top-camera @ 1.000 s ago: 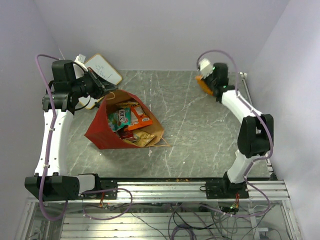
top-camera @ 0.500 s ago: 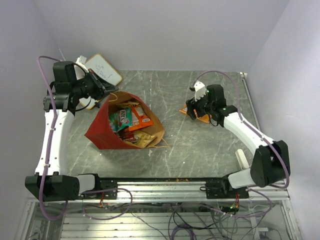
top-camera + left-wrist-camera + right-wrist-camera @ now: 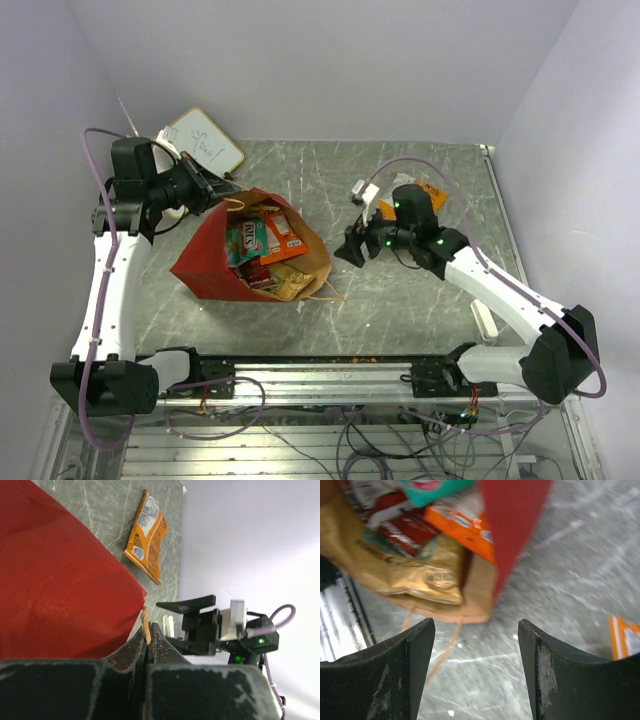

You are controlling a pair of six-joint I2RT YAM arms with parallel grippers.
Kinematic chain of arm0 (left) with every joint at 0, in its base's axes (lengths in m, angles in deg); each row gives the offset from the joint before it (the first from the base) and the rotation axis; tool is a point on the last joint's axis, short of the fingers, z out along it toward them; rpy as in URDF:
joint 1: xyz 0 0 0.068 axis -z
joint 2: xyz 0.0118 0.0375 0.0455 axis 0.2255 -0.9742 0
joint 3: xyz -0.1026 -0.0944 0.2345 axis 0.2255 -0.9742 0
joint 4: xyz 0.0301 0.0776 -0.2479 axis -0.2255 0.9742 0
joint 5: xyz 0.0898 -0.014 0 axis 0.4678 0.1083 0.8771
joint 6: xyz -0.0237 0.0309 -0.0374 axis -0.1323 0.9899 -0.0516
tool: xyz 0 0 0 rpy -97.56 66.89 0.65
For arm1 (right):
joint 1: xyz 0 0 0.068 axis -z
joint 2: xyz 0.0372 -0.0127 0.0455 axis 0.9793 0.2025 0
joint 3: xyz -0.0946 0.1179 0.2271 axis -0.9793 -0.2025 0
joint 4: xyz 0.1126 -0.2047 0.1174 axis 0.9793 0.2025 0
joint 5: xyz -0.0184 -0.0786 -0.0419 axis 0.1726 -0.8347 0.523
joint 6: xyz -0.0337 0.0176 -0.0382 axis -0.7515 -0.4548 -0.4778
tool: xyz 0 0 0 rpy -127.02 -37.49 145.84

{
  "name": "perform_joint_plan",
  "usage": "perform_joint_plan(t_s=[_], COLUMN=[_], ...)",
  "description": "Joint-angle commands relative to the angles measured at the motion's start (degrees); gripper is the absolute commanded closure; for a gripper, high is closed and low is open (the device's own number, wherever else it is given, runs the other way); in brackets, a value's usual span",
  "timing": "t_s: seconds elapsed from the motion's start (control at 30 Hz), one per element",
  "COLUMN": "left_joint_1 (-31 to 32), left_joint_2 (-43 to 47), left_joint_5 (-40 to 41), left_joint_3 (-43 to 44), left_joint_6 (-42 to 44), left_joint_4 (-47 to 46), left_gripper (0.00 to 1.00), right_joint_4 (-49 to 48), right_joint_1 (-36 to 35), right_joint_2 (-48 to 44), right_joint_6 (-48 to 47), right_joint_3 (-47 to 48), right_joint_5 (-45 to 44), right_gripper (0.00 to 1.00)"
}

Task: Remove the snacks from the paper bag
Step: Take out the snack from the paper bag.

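1. Left claw [image 3: 148, 632] [image 3: 222, 190]: I have it pinched tight on one thin tan handle [image 3: 145, 616] at the far rim of the paper bag. In the wrist view the two fingers meet with only the handle strip between them.
2. Right claw [image 3: 475, 630] [image 3: 350, 250]: jaws stand wide with nothing between them. It hangs over bare tabletop [image 3: 400, 300] just beside the bag's mouth.
3. Paper bag [image 3: 210, 262] [image 3: 60, 580] [image 3: 515, 520]: red outside, brown kraft inside. It lies on its side in the left half of the tabletop, with the mouth gaping towards the right edge. The second handle [image 3: 440, 647] trails on the tabletop at the mouth's near lip.
4. Snacks inside the bag, all touching and overlapping:
   - teal packet [image 3: 243, 240] [image 3: 432, 487]
   - orange packet [image 3: 282, 235] [image 3: 460, 522]
   - red packet [image 3: 254, 272] [image 3: 402, 527]
   - tan packet [image 3: 287, 285] [image 3: 420, 575], nearest the mouth
5. Loose orange packet [image 3: 147, 537] [image 3: 432, 193] [image 3: 626, 636]: flat on the tabletop towards the far right corner, well apart from the bag. From above it is partly hidden behind the right arm.
6. Whiteboard [image 3: 205, 140]: at the far left corner of the tabletop, behind the left claw. It bears some handwriting that I cannot read.
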Motion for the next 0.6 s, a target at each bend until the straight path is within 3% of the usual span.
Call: perform_joint_plan(t_s=[0.0,0.2,0.57], left_joint_1=[-0.5,-0.5,-0.5], left_joint_2=[1.8,2.5,3.1], left_joint_5=[-3.3,-3.1,-2.5], left_joint_3=[-2.0,-2.3,-2.3], left_joint_6=[-1.8,-0.5,-0.5], left_joint_4=[-3.1,-0.9,0.6], left_gripper=[0.93,0.93,0.93], right_joint_4=[-4.3,0.5,4.3], right_joint_1=[-9.2,-19.8,-24.4], right_joint_2=[-2.1,2.9,13.3], right_joint_6=[-9.0,-31.5,-51.1], right_joint_3=[1.5,3.8,6.1], right_joint_5=[3.0,1.1,-8.4], right_gripper=[0.34,0.43,0.48])
